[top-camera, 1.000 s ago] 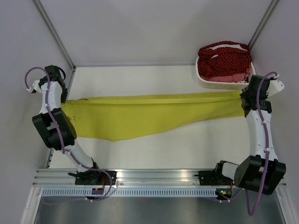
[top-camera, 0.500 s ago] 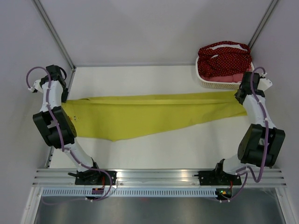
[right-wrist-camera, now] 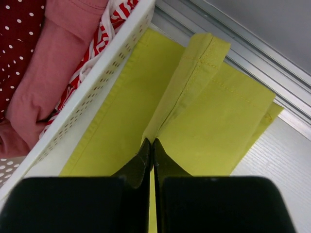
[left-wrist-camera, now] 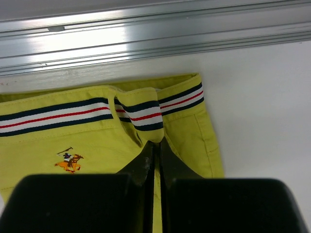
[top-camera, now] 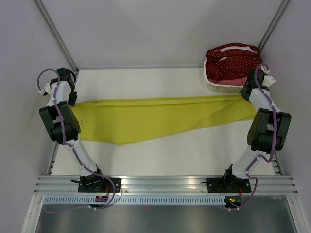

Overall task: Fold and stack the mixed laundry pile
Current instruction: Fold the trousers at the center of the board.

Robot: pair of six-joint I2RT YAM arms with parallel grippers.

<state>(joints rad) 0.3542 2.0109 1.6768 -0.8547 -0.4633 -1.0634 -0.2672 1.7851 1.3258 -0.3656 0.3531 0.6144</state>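
A long yellow-green garment point(top-camera: 160, 119) lies stretched flat across the table from left to right. Its waistband has a navy, white and red striped band point(left-wrist-camera: 53, 115), with a small embroidered rider logo point(left-wrist-camera: 68, 160) below it. My left gripper point(top-camera: 74, 100) is shut on a fold at the waistband point(left-wrist-camera: 154, 143). At the other end my right gripper point(top-camera: 247, 95) is shut on a raised hem fold point(right-wrist-camera: 152, 141), right beside the basket. The remaining laundry pile sits in that basket: dark red dotted cloth point(top-camera: 232, 62), a salmon-pink shirt point(right-wrist-camera: 51, 73) and a red-white striped piece point(right-wrist-camera: 115, 18).
The white perforated basket point(top-camera: 222, 86) stands at the back right corner, its wall point(right-wrist-camera: 99, 80) touching the garment's edge. Aluminium rails run along the table's sides point(left-wrist-camera: 146, 41) point(right-wrist-camera: 257, 56). Grey walls close in the back and both sides.
Both arms have moved down toward the table. The right wrist moved furthest, down beside the basket. The garment's right end went with it and the cloth lies straighter.
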